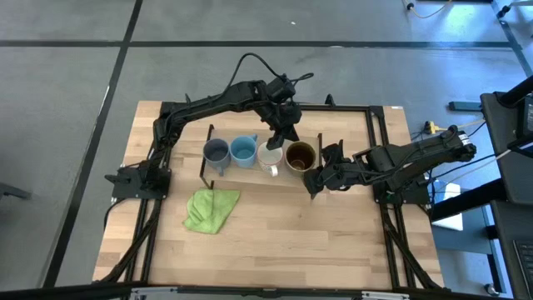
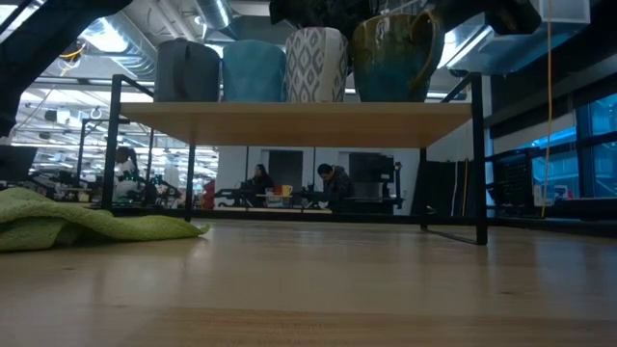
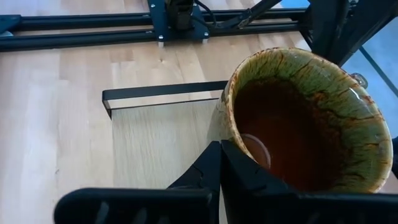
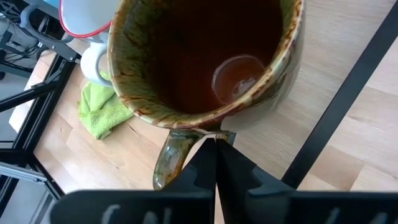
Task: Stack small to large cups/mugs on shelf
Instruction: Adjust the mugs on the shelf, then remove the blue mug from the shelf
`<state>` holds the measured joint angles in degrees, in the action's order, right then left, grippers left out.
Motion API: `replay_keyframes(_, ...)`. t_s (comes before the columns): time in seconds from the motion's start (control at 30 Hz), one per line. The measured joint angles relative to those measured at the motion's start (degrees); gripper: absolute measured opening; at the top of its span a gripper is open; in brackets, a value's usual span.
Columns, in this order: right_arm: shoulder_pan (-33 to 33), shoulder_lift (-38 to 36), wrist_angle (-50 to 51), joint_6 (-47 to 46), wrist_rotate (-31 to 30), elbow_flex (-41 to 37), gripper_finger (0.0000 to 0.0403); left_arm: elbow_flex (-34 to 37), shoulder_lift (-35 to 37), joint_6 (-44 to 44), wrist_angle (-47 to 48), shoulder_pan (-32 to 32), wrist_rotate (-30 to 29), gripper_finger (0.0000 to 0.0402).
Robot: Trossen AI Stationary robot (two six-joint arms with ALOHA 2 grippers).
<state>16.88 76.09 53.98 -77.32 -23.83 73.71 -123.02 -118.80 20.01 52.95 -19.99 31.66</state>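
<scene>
Jaws shut, both by brown mug.

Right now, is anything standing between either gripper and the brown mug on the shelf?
Nothing visible does. The brown mug stands at the right end of the row on the shelf. The left gripper, shut, sits right at its rim; the right gripper, shut, sits right by its handle.

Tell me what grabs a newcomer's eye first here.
Four mugs in a row on the shelf: grey-blue mug, light blue mug, white mug, then the bigger brown mug. Both shut end effectors crowd that brown mug, the left end effector and right end effector. A green cloth lies in front.
</scene>
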Motion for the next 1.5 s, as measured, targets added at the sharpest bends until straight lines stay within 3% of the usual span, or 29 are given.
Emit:
replay_keyframes(0.3,0.0,0.0,2.7,-0.4,-0.7,0.0,0.0008,0.0,0.0,1.1,-0.1,-0.7,-4.1,0.0000)
replay_keyframes(0.6,0.0,-1.9,7.2,-0.1,-0.6,0.0,0.0033,-0.2,1.0,2.6,2.1,-1.9,-2.7,0.0018)
replay_keyframes(0.87,0.0,-7.2,13.8,-1.0,-2.0,0.0,0.0077,-9.5,1.7,3.5,7.1,-2.2,-7.5,0.0038)
replay_keyframes(1.17,0.0,-10.3,18.6,-1.4,-4.6,0.0,0.0080,-12.0,1.7,-1.9,23.6,-4.0,-27.9,0.0035)
replay_keyframes(1.3,0.0,-11.1,19.7,0.1,-5.0,0.0,0.0080,-11.9,3.4,-4.5,26.5,-2.6,-36.0,0.0022)
replay_keyframes(1.5,-0.2,-12.6,21.7,2.6,-5.1,0.0,0.0079,-12.0,9.7,-10.1,29.0,0.6,-38.6,0.0005)
